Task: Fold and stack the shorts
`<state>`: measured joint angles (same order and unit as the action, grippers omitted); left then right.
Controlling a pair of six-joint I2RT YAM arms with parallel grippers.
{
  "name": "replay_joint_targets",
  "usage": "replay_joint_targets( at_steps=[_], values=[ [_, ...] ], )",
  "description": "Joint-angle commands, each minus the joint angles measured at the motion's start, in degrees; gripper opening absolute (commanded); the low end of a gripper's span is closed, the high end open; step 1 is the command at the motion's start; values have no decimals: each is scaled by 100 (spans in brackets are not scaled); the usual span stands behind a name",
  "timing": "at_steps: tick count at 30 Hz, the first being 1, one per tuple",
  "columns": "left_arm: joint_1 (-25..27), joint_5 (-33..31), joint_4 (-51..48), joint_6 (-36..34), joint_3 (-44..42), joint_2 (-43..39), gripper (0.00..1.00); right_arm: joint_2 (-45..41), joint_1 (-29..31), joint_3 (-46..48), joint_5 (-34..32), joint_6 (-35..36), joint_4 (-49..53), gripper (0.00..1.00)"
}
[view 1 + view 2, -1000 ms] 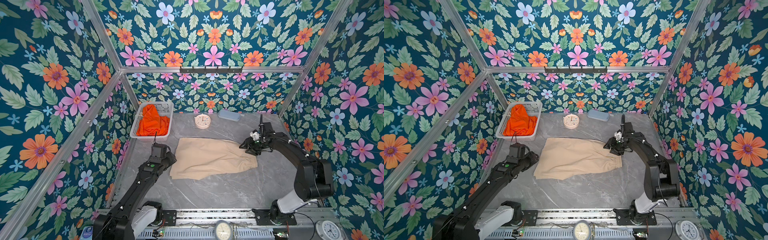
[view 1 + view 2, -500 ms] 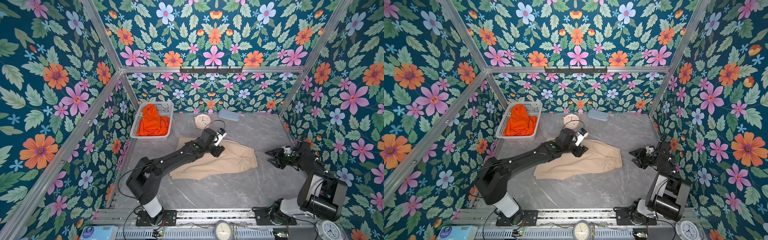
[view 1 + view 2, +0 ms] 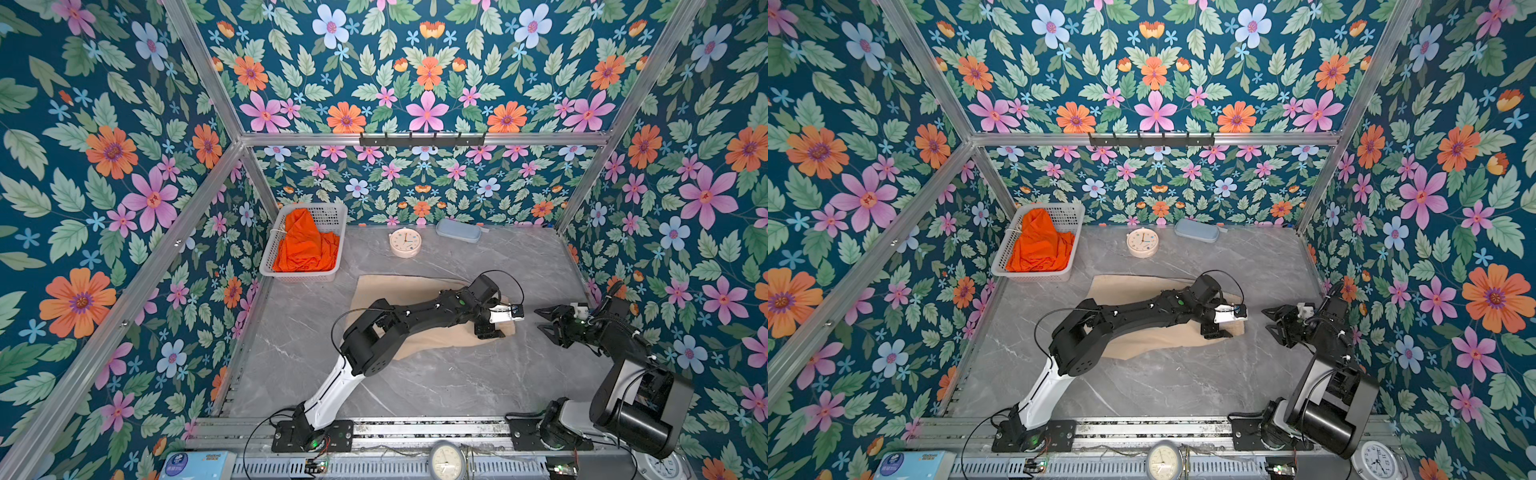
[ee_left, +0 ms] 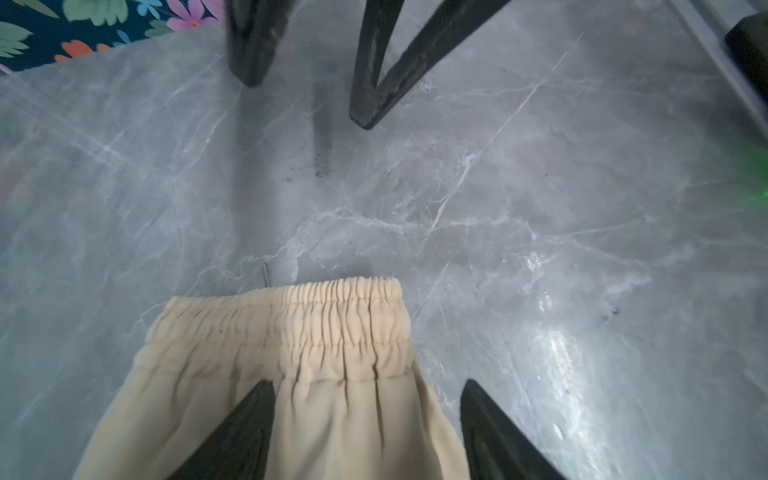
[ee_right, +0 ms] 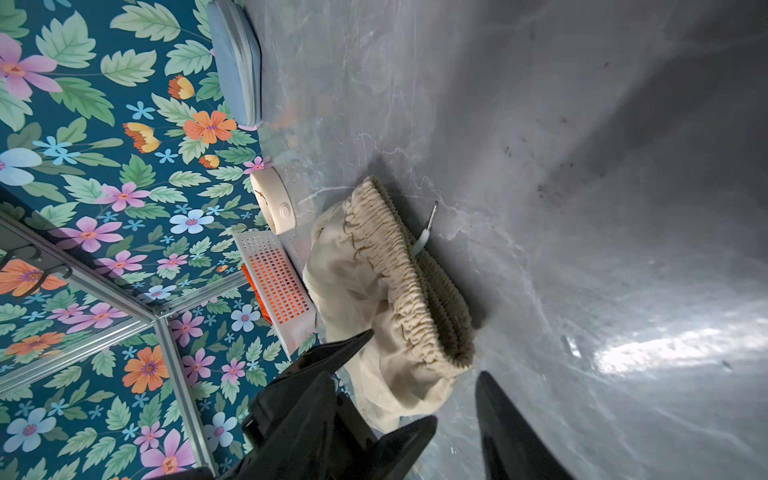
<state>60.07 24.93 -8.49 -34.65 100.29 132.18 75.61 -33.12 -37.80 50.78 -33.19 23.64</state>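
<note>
The beige shorts [image 3: 399, 286] lie flat mid-table, with the gathered waistband [image 4: 340, 299] at their right end. My left arm reaches across them. Its gripper [image 3: 490, 332] hangs open, low over the waistband's near corner. In the left wrist view the left gripper [image 4: 368, 415] has one finger over cloth and one over bare table. My right gripper [image 3: 540, 319] stands open just right of the shorts, clear of the cloth; both of its fingers [image 5: 511, 428] show in the right wrist view. The orange shorts [image 3: 305, 245] lie crumpled in the white basket [image 3: 332, 210] at the back left.
A round cream clock [image 3: 405, 243] and a blue-grey case [image 3: 457, 230] lie against the back wall. Flowered walls with aluminium posts close in three sides. A metal rail [image 3: 415, 428] with both arm bases runs along the front edge.
My left arm has swung from the shorts' left edge across them to the waistband's near corner, its jaws widening. My right gripper has left the waistband and drawn back right.
</note>
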Motion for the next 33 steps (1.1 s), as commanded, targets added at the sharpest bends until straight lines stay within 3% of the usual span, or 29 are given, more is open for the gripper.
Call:
replay_joint_targets(
  at_steps=[1,5,7,10,14,21,33],
  values=[
    [57,-253,67,-142,-1,212,73,-19,-1,43,83,-191,-262,59],
    [69,-1009,590,47,-266,318,70,-38,-1,110,2,-166,-246,60],
    [66,-1174,914,178,-455,269,63,-31,-1,140,-19,-92,-231,60],
    [57,-1177,1467,436,-720,78,40,58,-1,187,3,20,-164,61],
    [10,-717,2511,968,-1293,-411,31,137,46,247,385,-7,-190,67],
    [-160,-93,4168,1750,-2228,-983,27,317,681,245,1192,-630,-692,76],
    [-188,134,4119,1648,-2383,-958,26,825,1146,383,1611,-2612,-2658,77]
  ],
)
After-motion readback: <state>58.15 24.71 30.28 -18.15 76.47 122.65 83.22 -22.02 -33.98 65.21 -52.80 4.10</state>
